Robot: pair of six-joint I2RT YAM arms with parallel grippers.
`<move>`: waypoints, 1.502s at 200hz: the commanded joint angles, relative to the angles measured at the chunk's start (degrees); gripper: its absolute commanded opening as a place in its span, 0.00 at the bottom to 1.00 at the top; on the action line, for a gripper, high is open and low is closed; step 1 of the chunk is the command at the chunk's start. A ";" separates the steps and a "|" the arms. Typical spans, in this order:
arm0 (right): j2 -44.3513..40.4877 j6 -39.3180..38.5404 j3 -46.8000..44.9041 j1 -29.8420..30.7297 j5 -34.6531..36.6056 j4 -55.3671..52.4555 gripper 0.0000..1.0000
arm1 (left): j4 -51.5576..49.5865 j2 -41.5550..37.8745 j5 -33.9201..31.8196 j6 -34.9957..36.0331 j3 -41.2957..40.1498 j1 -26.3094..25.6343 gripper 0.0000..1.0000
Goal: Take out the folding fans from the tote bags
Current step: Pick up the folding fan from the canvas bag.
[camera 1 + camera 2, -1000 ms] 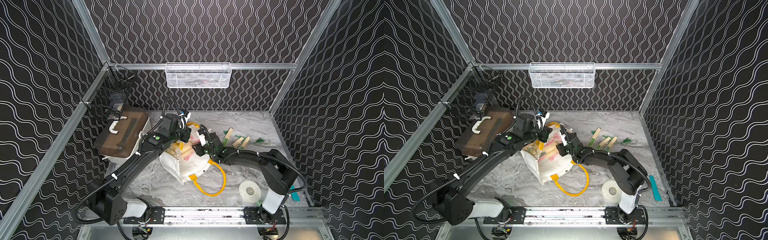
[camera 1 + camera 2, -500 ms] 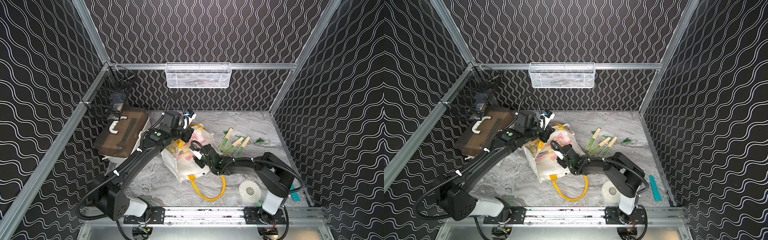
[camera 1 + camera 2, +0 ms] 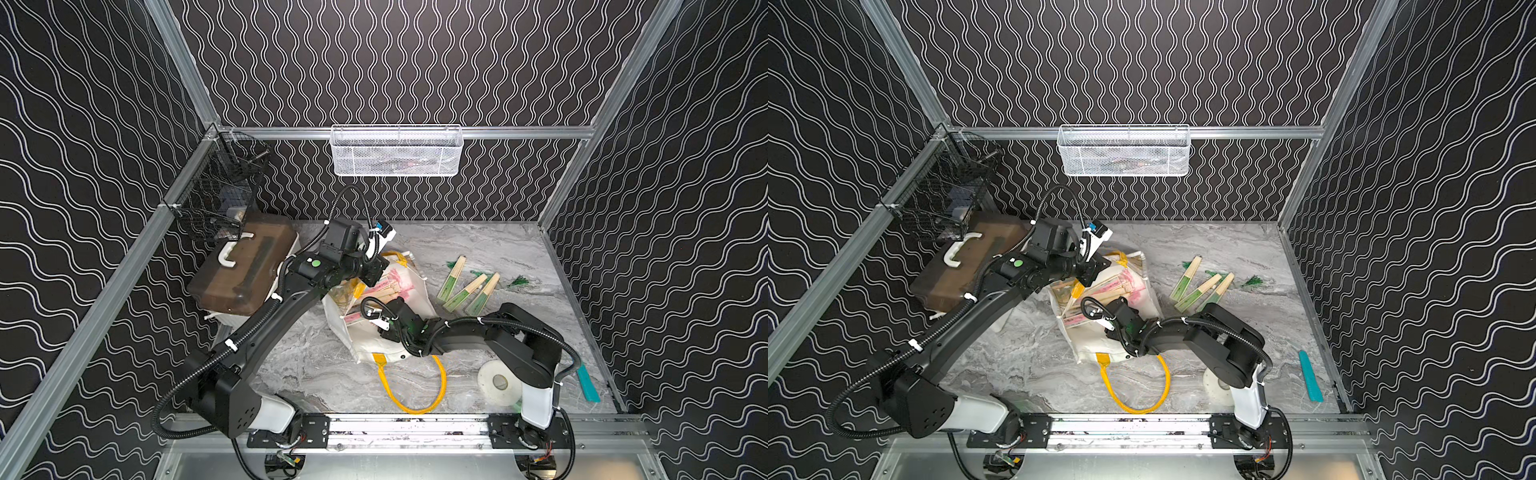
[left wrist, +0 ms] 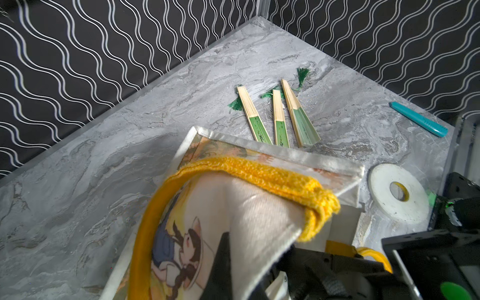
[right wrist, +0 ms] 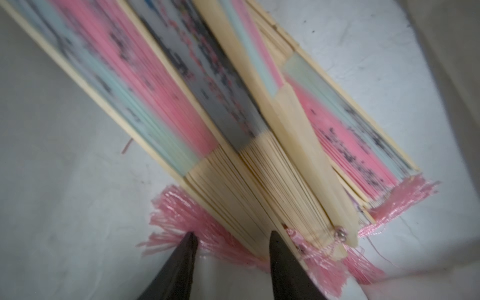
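Observation:
The white tote bag (image 3: 374, 345) lies on its side mid-table, its mouth held up. My left gripper (image 4: 249, 262) is shut on the bag's rim fabric by the yellow handle (image 4: 259, 174); in both top views it sits at the bag's top edge (image 3: 374, 268) (image 3: 1092, 270). Several pink folding fans (image 3: 395, 282) with pink tassels fill the bag. My right gripper (image 5: 231, 233) is inside the bag, open, its fingertips either side of the ribbed end of a pink fan (image 5: 233, 197). Three green fans (image 3: 465, 289) (image 4: 279, 119) lie on the table to the right.
A brown-lidded box (image 3: 245, 266) stands at the left, next to my left arm. A white tape roll (image 3: 498, 382) and a teal strip (image 3: 588, 384) lie near the right arm's base. The bag's other yellow handle (image 3: 415, 386) loops toward the front. A white mesh basket (image 3: 397, 151) hangs on the back wall.
My right gripper has moved down into the bag's mouth, toward the pink fans. The left gripper has kept its hold on the rim.

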 commanded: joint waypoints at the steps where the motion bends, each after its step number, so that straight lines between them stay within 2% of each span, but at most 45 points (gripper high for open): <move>1: 2.01 -5.12 1.17 0.74 2.61 1.86 0.48 | 0.08 0.09 5.68 2.18 0.78 0.17 0.00; 42: 8.49 -12.08 3.32 2.18 8.81 9.53 0.50 | -0.71 0.26 9.25 2.33 0.85 0.17 0.00; 75: 12.85 -18.16 3.94 2.38 13.68 20.58 0.43 | -1.36 0.79 10.81 2.24 1.55 0.16 0.00; 100: 13.62 -19.61 4.05 2.29 16.28 26.25 0.38 | -2.10 0.48 8.87 2.15 1.75 0.17 0.00; 140: 11.71 -17.36 5.03 1.47 18.10 24.00 0.37 | -3.24 0.26 7.38 1.24 2.40 0.17 0.00; 172: 9.08 -14.61 5.30 0.66 18.00 22.02 0.21 | -4.48 0.67 6.78 0.58 3.40 0.17 0.00; 214: 5.84 -12.71 3.66 0.62 15.48 19.86 0.18 | -4.02 0.95 4.07 -2.06 3.99 0.16 0.00; 244: 4.19 -10.77 2.42 0.63 14.12 17.93 0.08 | -3.99 2.21 0.35 -5.53 5.67 0.17 0.00; 300: -0.51 -6.79 0.19 0.71 10.65 14.38 0.00 | -2.53 3.35 -3.91 -9.26 6.33 0.22 0.00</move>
